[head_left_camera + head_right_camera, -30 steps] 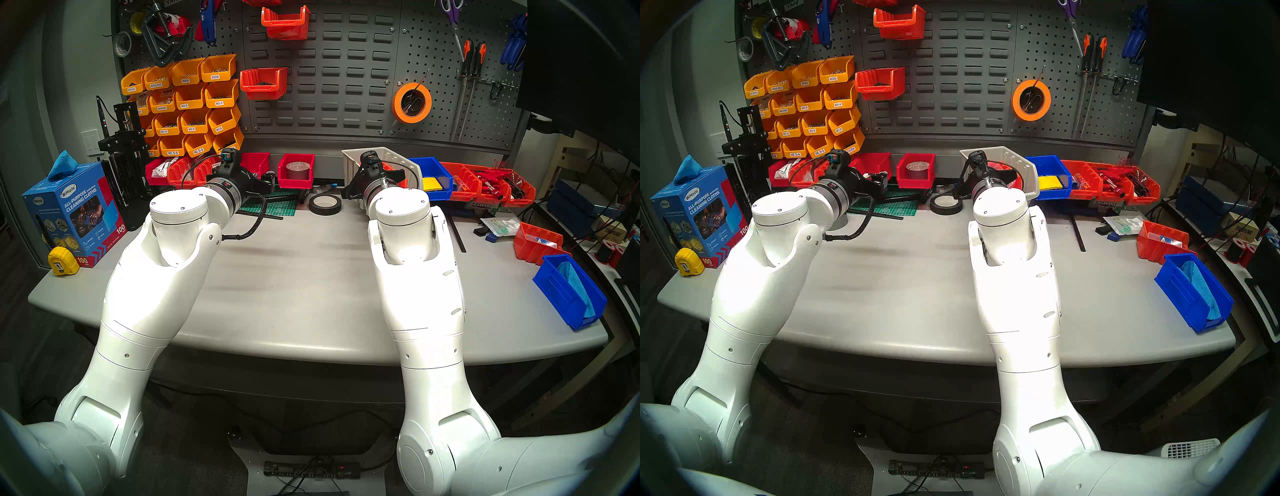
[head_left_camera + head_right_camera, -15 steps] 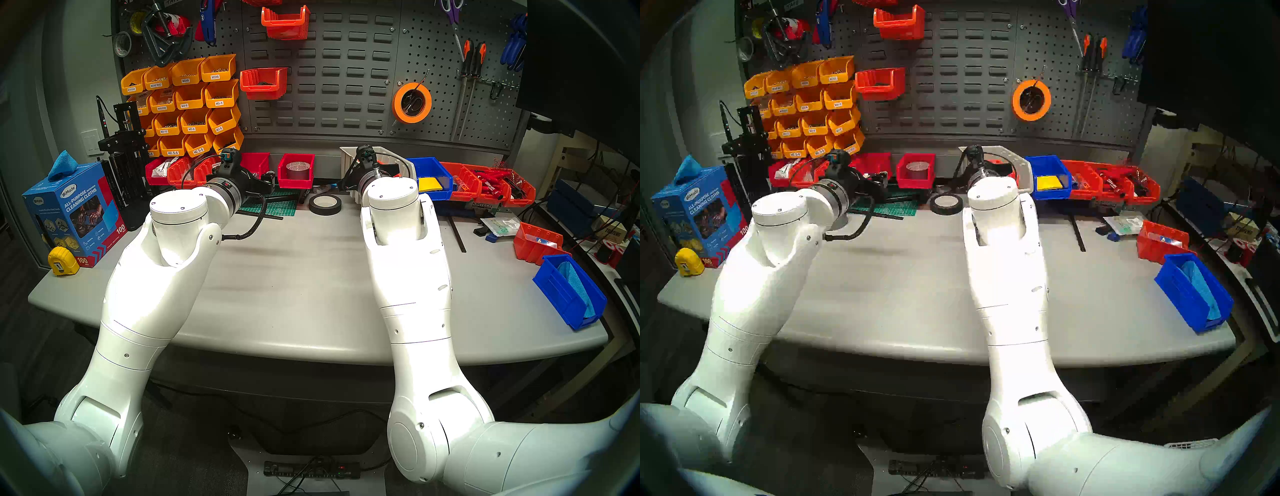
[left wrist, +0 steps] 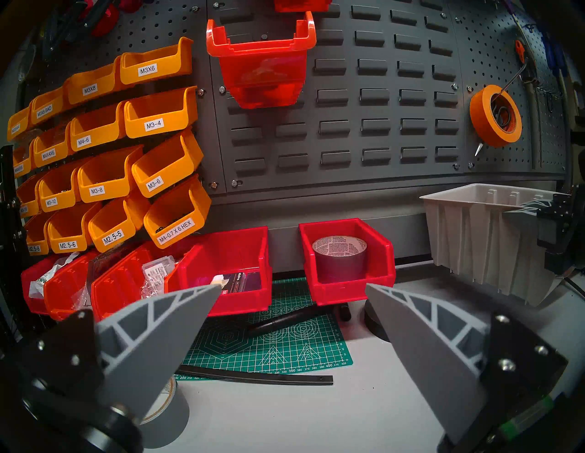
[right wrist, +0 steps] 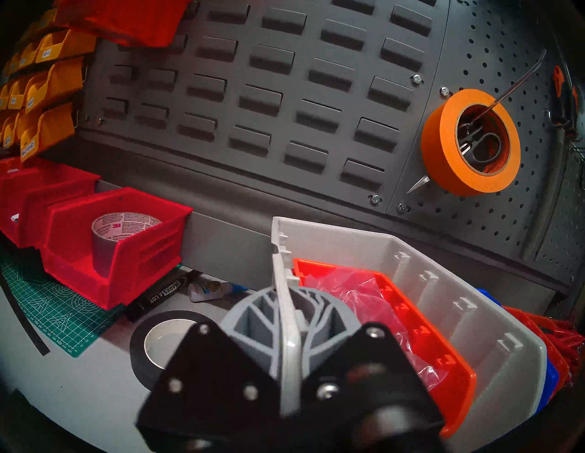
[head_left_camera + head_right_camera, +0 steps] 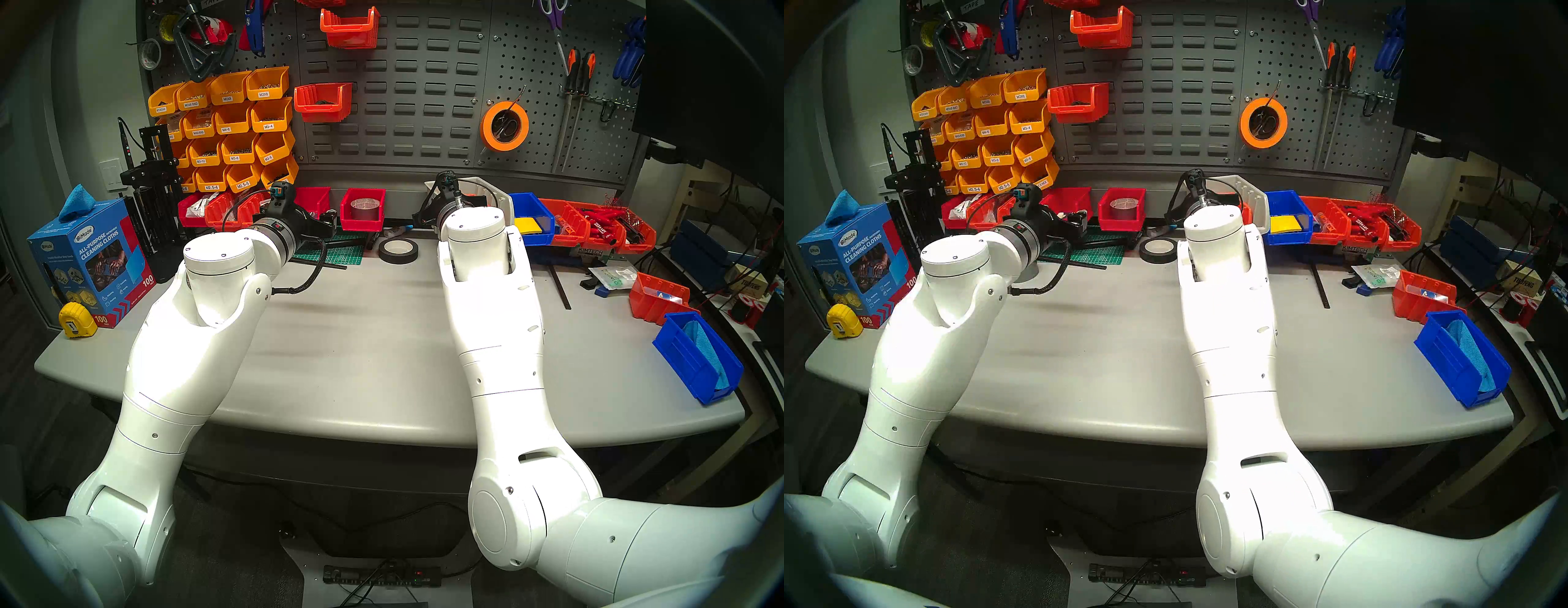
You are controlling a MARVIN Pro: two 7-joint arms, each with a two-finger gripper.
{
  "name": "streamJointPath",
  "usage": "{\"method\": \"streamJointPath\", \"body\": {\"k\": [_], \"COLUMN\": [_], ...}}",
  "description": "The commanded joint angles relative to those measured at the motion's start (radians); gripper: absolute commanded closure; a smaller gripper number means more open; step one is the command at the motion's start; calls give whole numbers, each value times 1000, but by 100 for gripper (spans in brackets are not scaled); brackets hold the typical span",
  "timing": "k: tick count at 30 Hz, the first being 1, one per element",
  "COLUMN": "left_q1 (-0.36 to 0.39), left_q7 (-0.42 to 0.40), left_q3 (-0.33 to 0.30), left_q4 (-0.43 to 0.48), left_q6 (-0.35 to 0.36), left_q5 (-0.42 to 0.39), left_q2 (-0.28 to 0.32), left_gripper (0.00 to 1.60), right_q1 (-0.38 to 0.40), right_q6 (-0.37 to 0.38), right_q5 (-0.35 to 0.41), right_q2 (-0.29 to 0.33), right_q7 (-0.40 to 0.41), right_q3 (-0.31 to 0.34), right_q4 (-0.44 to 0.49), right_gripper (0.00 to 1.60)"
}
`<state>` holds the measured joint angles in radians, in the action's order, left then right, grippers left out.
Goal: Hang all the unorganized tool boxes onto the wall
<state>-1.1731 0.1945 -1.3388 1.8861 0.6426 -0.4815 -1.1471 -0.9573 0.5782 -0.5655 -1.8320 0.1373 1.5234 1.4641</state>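
Beige-grey ribbed bin (image 4: 493, 322), airborne before the wall (image 4: 285, 110), holds an orange bin (image 4: 421, 332).

Grey worktable (image 5: 382, 373) filled mid-frame, its curved front edge toward the viewer. Pale wall with a light switch plate (image 5: 111, 174) at left. Dark floor below, a power strip (image 5: 382, 576) at bottom centre. Cluttered shelving (image 5: 704, 246) at right.

Black tape roll (image 5: 398, 250) beside green cutting mat (image 5: 335, 254), orange tape roll (image 5: 505, 125) hanging, yellow tape measure (image 5: 76, 320) by blue cloth box (image 5: 87, 263)
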Motion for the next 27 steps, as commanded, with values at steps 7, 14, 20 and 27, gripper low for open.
{"method": "streamJointPath", "body": {"k": [7,14,20,27], "left_q1": [19,20,20,20], "left_q7": [-1,-1,-1,-1], "left_q3": [-2,-1,0,0], "left_q4": [11,11,11,11], "left_q6": [-10,-11,-12,-13], "left_q5": [2,2,1,1], "left_q2": [-1,-1,0,0], "left_gripper": [0,0,0,0], "right_q1": [76,59,30,-9], "right_q6": [-43,-42,-35,-21], "right_q5": [8,11,12,11], "right_q2": [-32,-52,-63,-70], "right_q7": [-38,-54,-61,-64], "right_q3": [12,8,-3,-16], "right_q4": [10,23,49,84], "right_gripper": [160,160,160,160]}}
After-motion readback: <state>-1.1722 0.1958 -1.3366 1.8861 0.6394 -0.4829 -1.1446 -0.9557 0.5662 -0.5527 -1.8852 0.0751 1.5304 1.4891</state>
